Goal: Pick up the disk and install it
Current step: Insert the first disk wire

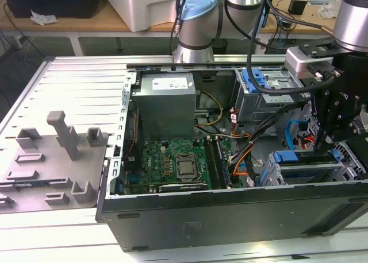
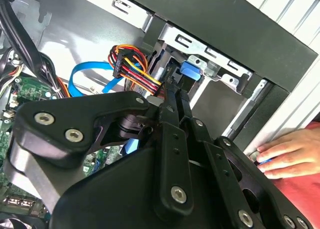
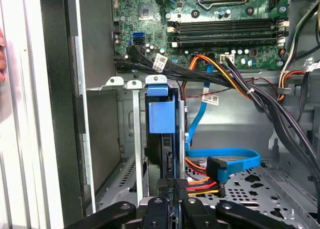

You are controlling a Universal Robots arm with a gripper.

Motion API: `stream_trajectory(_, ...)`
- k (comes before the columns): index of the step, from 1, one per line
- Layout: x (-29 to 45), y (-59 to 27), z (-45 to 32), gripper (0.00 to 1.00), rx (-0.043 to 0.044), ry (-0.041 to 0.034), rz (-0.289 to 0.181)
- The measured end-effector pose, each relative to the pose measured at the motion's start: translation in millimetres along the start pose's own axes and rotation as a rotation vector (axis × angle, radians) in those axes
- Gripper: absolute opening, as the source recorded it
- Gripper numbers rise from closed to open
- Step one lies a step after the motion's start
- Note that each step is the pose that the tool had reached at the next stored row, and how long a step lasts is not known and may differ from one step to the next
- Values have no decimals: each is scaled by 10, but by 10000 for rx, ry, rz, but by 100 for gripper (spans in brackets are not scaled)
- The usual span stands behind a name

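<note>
My end effector [image 3: 172, 205] has its fingers closed together at the near edge of the disk [image 3: 162, 139], which stands on edge in the cage [image 3: 131, 139], its blue bracket uppermost. I judge the disk picked up and largely seated; only final seating and release seem left. Beyond lie cables [image 3: 225, 159] and the motherboard [image 3: 220, 19]. A hand [image 2: 285, 154] rests on the table.

- I'm working in a lab or electronics workshop.
- An open desktop computer case [image 1: 230, 211] lies on its side on a slatted metal table [image 1: 75, 79], its motherboard [image 1: 172, 162] and cables exposed.
- A grey moulded fixture tray [image 1: 52, 159] sits beside it.
- Behind, I see a wooden workbench [image 1: 109, 22] carrying a white box [image 1: 146, 4] and loose cables.
- The robot arm's base [image 1: 195, 24] is mounted at the table's far edge.
</note>
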State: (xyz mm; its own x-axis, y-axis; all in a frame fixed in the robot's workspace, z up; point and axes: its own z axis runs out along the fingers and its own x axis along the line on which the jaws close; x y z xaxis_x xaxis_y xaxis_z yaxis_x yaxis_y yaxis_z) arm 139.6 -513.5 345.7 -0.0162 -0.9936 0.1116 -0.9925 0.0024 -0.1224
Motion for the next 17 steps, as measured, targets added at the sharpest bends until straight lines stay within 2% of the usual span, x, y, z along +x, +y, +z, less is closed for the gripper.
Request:
stream_trajectory(3, 12, 0, 1, 16, -2, -134, 17)
stream_trajectory(5, 23, 0, 3, 16, -3, -188, 23)
stream_trajectory(11, 41, 0, 5, 16, -4, -239, 29)
stream_trajectory(17, 42, 0, 5, 16, -5, -238, 29)
